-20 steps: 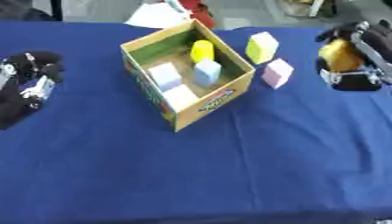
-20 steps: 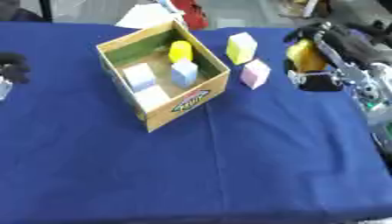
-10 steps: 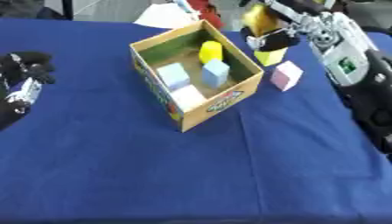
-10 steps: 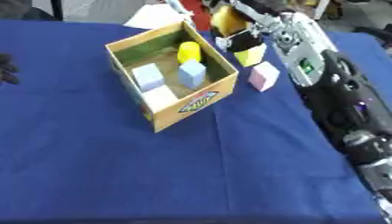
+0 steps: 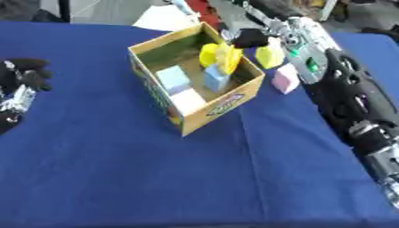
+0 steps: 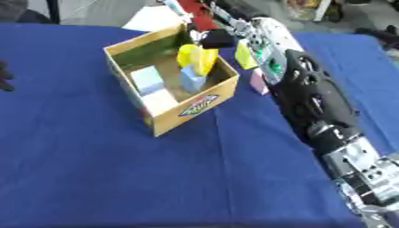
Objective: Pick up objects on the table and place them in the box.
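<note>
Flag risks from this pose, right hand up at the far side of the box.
1. The right hand hangs at the box far rim beside the yellow block; a nudge could push the block away or shift the box.
2. The right forearm lies beside the pink block and could sweep it when pulling back.

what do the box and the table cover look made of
The box looks like cardboard: tan, matte walls with raw edges and a printed label on one side. The table cover seems to be blue cloth, matte, with soft shading; the weave can't be made out.
</note>
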Action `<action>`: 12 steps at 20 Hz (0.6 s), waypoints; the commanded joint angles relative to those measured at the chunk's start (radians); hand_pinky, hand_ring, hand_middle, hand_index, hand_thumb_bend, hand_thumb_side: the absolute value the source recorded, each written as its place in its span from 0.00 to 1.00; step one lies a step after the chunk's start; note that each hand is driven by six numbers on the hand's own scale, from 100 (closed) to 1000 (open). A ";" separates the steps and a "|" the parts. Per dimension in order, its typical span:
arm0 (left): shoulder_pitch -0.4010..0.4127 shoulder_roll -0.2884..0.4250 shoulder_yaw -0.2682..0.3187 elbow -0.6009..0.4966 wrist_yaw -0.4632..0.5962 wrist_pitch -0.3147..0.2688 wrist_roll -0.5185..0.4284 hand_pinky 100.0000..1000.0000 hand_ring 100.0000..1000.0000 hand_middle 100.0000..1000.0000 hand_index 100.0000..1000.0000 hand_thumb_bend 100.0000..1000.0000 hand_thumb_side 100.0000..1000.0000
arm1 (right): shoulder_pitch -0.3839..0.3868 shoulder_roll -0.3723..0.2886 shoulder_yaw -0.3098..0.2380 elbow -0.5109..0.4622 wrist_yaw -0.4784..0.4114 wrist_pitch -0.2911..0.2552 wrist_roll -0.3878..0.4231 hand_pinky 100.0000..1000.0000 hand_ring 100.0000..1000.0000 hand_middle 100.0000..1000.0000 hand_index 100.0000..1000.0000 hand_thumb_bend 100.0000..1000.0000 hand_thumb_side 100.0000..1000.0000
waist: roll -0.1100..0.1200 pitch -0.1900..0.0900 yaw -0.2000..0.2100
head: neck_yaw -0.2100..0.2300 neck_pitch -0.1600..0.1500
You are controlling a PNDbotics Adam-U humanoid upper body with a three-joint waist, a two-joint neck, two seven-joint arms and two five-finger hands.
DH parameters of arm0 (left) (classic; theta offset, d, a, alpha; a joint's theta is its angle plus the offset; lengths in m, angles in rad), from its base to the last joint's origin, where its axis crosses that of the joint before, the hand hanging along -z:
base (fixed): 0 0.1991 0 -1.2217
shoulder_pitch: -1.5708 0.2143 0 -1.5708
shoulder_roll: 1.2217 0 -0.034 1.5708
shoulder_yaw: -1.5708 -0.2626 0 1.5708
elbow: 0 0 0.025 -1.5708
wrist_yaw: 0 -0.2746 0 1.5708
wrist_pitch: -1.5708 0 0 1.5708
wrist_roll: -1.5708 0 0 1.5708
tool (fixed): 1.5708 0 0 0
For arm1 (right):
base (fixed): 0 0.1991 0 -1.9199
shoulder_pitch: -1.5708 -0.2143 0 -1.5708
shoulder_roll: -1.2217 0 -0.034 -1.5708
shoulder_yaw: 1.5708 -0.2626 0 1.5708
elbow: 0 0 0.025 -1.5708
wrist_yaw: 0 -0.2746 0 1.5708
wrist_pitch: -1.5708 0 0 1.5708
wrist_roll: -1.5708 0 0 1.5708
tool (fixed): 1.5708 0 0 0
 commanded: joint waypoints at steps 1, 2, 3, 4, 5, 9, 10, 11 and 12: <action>-0.004 0.007 0.002 -0.012 0.001 0.001 -0.003 0.70 0.56 0.58 0.76 0.00 0.64 | -0.021 -0.023 -0.014 0.002 -0.005 0.010 -0.032 0.88 0.93 0.95 1.00 0.00 0.63 | -0.011 -0.017 -0.004 | -0.006 -0.005; -0.004 0.005 0.001 -0.011 0.001 0.001 -0.003 0.70 0.56 0.58 0.76 0.00 0.64 | -0.021 -0.024 -0.014 0.005 -0.007 0.009 -0.032 0.88 0.93 0.95 1.00 0.01 0.63 | -0.011 -0.018 -0.005 | -0.005 -0.005; -0.004 0.005 0.000 -0.011 0.002 0.000 -0.004 0.70 0.56 0.58 0.76 0.00 0.64 | -0.020 -0.027 -0.013 0.008 -0.007 0.006 -0.029 0.88 0.93 0.95 1.00 0.01 0.62 | -0.010 -0.018 -0.007 | -0.005 -0.004; -0.003 0.005 0.000 -0.010 0.001 0.000 -0.005 0.70 0.56 0.58 0.76 0.00 0.65 | -0.018 -0.030 -0.012 0.011 -0.005 0.002 -0.022 0.88 0.93 0.96 1.00 0.02 0.59 | -0.010 -0.019 -0.010 | -0.006 -0.003; -0.001 0.006 0.000 -0.008 0.001 0.000 -0.006 0.70 0.56 0.57 0.77 0.00 0.65 | -0.014 -0.035 -0.010 0.015 -0.001 -0.005 -0.008 0.89 0.94 0.97 1.00 0.03 0.54 | -0.009 -0.021 -0.012 | -0.007 -0.001; 0.009 0.006 0.004 -0.001 -0.002 0.001 -0.007 0.70 0.55 0.57 0.77 0.00 0.65 | 0.015 -0.069 -0.010 0.044 0.016 -0.027 0.156 0.87 0.94 0.98 1.00 0.03 0.42 | -0.010 -0.025 -0.027 | -0.008 0.003; 0.012 0.006 0.005 0.000 -0.003 0.001 -0.006 0.70 0.55 0.57 0.77 0.00 0.65 | 0.025 -0.082 -0.012 0.045 0.014 -0.030 0.209 0.88 0.95 0.99 1.00 0.05 0.41 | -0.011 -0.026 -0.033 | -0.007 0.004; 0.015 0.006 0.007 0.002 -0.004 0.001 -0.006 0.70 0.55 0.57 0.77 0.00 0.65 | 0.034 -0.094 -0.016 0.041 0.010 -0.031 0.254 0.88 0.95 0.99 1.00 0.05 0.41 | -0.011 -0.027 -0.038 | -0.005 0.005; 0.018 0.006 0.008 0.004 -0.005 0.001 -0.005 0.70 0.55 0.57 0.77 0.00 0.66 | 0.044 -0.109 -0.021 0.032 0.003 -0.030 0.289 0.88 0.96 0.99 1.00 0.06 0.42 | -0.012 -0.028 -0.043 | -0.002 0.006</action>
